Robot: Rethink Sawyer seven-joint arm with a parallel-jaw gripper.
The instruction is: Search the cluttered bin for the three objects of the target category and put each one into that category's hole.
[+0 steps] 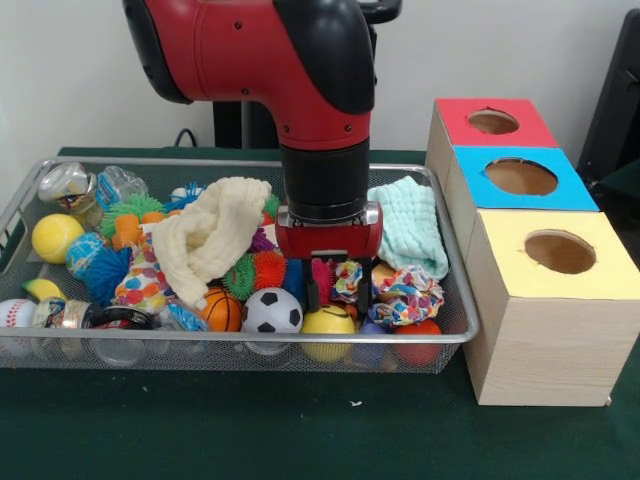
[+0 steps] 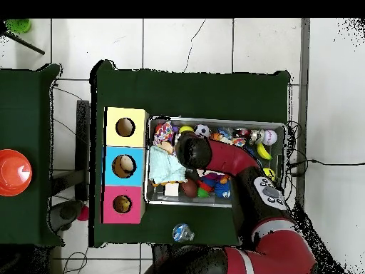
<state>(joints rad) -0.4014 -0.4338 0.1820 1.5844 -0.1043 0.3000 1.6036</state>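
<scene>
Hand low in wire bin on table, fingers wide apart around patterned cloth knot; firm hold unclear. Risk: neighbouring cloth knot or yellow ball snagging, dragged out; weak grip dropping cloth short of holed boxes.

no legible text, labels, brands or numbers on any object

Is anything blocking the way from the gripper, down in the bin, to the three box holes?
Nothing visible does. The gripper sits low among toys in the bin; only the bin's rim separates it from the boxes, whose holes are open.
</scene>
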